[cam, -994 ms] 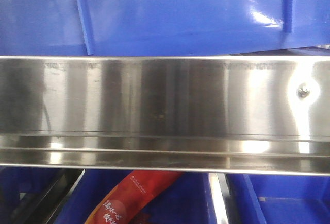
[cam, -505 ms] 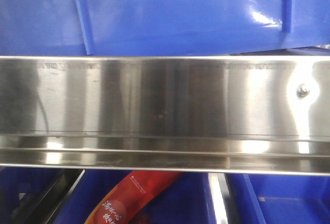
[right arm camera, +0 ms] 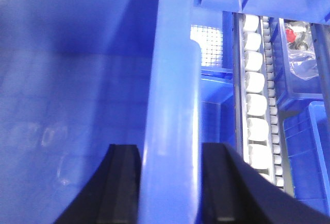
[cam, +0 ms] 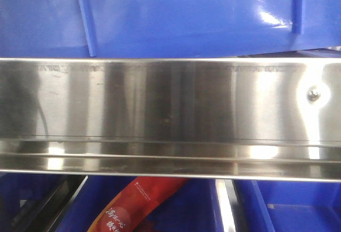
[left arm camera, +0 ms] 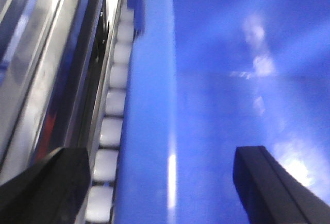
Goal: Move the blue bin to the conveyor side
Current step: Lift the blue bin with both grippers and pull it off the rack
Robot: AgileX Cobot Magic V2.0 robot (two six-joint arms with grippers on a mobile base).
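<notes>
The blue bin (cam: 186, 13) fills the top of the front view with its glossy ribbed side wall, just above a steel rail. In the left wrist view its thick rim (left arm camera: 149, 131) runs up the picture, and my left gripper (left arm camera: 160, 183) stands wide open astride it, one finger over the rollers and one inside the bin, neither touching. In the right wrist view my right gripper (right arm camera: 171, 183) is shut on the bin's rim (right arm camera: 172, 105), a finger on each face of the wall. The conveyor side is out of view.
A shiny stainless-steel rail (cam: 170, 109) crosses the front view under the bin. White rollers (left arm camera: 111, 105) line the rack beside the bin, also in the right wrist view (right arm camera: 255, 105). Below lie another blue crate (cam: 197, 210) holding a red packet (cam: 138, 205) and more blue crates (right arm camera: 314, 131).
The bin's wall looks the same in the front view. The rail and the lower crates have not moved.
</notes>
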